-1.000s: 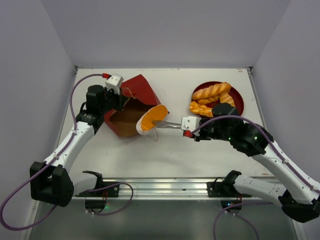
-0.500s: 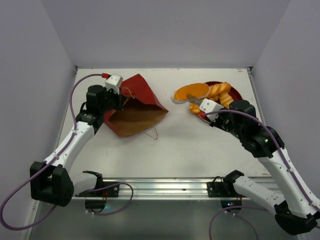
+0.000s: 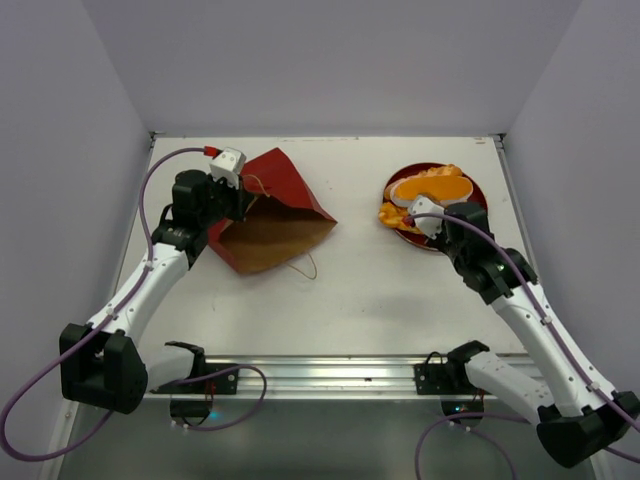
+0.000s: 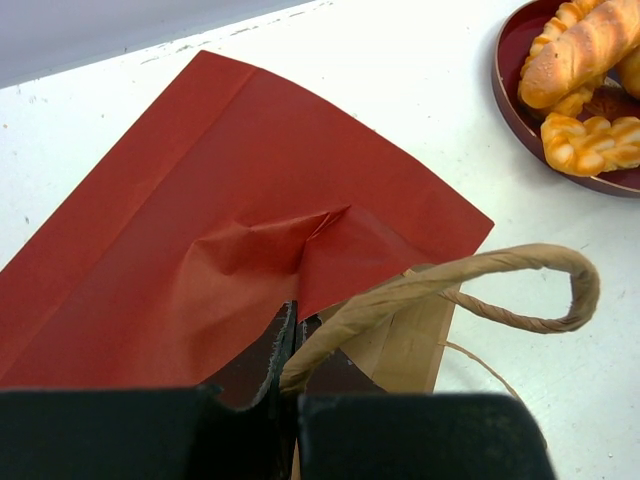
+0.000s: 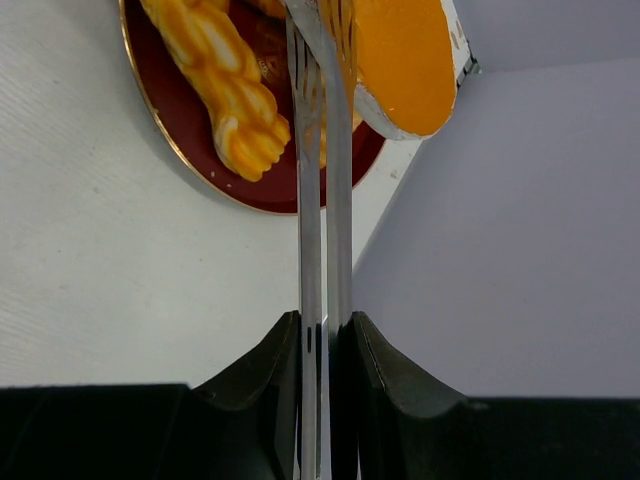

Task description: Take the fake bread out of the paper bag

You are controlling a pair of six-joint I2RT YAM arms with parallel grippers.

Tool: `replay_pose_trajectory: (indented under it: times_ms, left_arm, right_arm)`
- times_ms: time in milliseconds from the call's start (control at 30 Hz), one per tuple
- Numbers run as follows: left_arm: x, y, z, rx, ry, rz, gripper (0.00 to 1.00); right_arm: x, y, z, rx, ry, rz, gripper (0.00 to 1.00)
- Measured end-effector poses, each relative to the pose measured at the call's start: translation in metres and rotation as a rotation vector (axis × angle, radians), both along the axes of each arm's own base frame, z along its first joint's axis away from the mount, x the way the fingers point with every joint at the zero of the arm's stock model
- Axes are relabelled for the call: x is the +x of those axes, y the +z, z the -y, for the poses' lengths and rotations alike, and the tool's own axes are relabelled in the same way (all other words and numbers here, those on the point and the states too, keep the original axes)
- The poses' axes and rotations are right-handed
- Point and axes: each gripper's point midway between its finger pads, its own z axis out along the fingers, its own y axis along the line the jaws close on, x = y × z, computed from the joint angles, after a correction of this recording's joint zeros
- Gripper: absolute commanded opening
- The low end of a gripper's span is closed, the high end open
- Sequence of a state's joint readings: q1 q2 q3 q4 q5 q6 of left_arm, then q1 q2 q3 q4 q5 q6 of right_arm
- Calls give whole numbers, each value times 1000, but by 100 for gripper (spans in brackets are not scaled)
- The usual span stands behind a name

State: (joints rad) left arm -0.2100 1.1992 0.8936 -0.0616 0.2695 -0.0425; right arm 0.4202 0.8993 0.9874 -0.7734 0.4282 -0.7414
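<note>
The red paper bag (image 3: 283,197) lies on its side, brown mouth facing the table's near edge. My left gripper (image 3: 243,203) is shut on its rim beside a tan loop handle (image 4: 480,275); the bag also shows in the left wrist view (image 4: 200,220). My right gripper (image 3: 432,216) is shut on metal tongs (image 5: 320,200). The tongs pinch an orange oval fake bread (image 5: 400,60) held over the red plate (image 3: 482,207). It shows from above too (image 3: 430,186). Braided pastries (image 5: 225,80) lie on the plate (image 5: 260,190). The bag's inside is visible from above.
In the left wrist view the plate (image 4: 510,90) holds a long roll (image 4: 590,45) and a braided pastry (image 4: 595,145). Grey walls close in the table on three sides. A metal rail (image 3: 320,372) runs along the near edge.
My right arm has carried the orange bread in the tongs from the bag's mouth rightward to above the red plate. The left gripper and bag have stayed put.
</note>
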Motion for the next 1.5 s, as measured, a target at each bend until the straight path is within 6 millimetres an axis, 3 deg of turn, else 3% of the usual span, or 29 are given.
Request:
replay_pose_trajectory:
  times_ms: [300, 867, 1167, 1500]
  left_arm:
    - [-1, 0, 1, -3, -7, 0, 0]
    - [-1, 0, 1, -4, -7, 0, 0]
    - [-1, 1, 2, -5, -10, 0, 0]
    - [-1, 0, 2, -5, -10, -1, 0]
  right_arm:
    - [16, -32, 23, -43, -85, -40, 0]
    - [33, -61, 16, -49, -63, -74, 4]
    - [32, -70, 15, -48, -56, -86, 24]
    - [32, -72, 11, -40, -35, -93, 38]
